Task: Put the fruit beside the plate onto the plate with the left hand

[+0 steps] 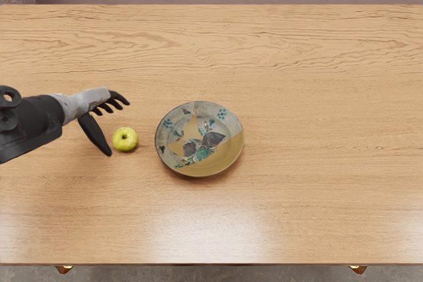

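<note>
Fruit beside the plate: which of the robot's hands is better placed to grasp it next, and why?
Left. The left hand is open beside the fruit, thumb close to it, with the plate on the fruit's other side. No right arm shows.

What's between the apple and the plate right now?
Nothing: the head view shows only a bare strip of table between the apple and the plate, which do not touch.

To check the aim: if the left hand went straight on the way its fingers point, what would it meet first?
Probably the apple: the left hand, fingers open, points right, its thumb just left of the apple. Its height is unclear.
</note>
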Motion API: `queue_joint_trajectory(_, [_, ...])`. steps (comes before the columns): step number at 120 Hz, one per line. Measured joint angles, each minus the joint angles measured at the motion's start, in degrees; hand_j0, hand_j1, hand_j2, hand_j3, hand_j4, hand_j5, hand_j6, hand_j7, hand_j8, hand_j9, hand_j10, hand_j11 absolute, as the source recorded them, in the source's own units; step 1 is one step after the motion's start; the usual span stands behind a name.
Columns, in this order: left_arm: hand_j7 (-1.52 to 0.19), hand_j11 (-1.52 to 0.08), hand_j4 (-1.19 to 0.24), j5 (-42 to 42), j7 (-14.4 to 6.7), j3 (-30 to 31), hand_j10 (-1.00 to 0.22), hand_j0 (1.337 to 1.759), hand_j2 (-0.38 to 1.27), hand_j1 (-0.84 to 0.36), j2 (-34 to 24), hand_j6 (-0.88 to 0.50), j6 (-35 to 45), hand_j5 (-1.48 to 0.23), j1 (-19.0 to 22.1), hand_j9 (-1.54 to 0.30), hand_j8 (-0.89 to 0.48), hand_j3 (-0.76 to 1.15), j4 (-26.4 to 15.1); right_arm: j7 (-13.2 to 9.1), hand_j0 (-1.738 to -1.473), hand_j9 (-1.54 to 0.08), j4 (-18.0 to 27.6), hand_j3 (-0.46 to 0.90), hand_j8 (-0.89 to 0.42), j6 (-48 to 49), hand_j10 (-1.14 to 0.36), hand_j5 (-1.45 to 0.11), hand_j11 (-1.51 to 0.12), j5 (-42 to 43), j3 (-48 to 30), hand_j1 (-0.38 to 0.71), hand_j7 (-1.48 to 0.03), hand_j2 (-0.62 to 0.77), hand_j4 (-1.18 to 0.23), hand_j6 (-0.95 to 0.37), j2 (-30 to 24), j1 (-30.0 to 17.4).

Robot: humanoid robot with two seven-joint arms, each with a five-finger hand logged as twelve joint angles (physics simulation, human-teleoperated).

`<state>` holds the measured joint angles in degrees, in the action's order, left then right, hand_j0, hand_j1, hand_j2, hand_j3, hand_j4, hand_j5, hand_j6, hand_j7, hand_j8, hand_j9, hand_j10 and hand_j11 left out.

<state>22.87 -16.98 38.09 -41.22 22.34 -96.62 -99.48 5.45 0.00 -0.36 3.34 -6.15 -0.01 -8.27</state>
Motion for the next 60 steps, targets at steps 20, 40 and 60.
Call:
queue_joint_trajectory(20, [-0.32,-0.32,-0.25,-2.0,-0.1,3.8,-0.25,1.658,0.05,0.05,4.7,-0.25,5.0,-0.32,-1.6,-0.32,-0.25,0.00,0.0,0.0,-1.658,-0.05,0.0,0.00,-0.03,0.0,-0.04,-0.05,-0.05,0.0,0.0,-0.30,-0.05,-0.01,-0.03,-0.03,0.0,0.0])
queue_joint_trajectory(40, [-0.32,-0.32,-0.25,-4.2,-1.4,6.0,-0.25,1.658,0.05,0.05,9.8,-0.25,9.0,-0.32,-2.2,-0.32,-0.25,0.00,0.0,0.0,-1.658,-0.05,0.0,0.00,-0.03,0.0,-0.04,-0.05,-0.05,0.0,0.0,-0.30,-0.05,-0.01,-0.03,-0.03,0.0,0.0])
queue_joint_trajectory(60, [-0.32,-0.32,-0.25,-6.1,-3.4,7.7,-0.25,1.658,0.05,0.05,12.7,-0.25,11.8,-0.32,-2.6,-0.32,-0.25,0.00,0.0,0.0,-1.658,-0.05,0.0,0.00,-0.03,0.0,-0.04,-0.05,-0.05,0.0,0.0,-0.30,-0.05,-0.01,-0.03,-0.03,0.0,0.0])
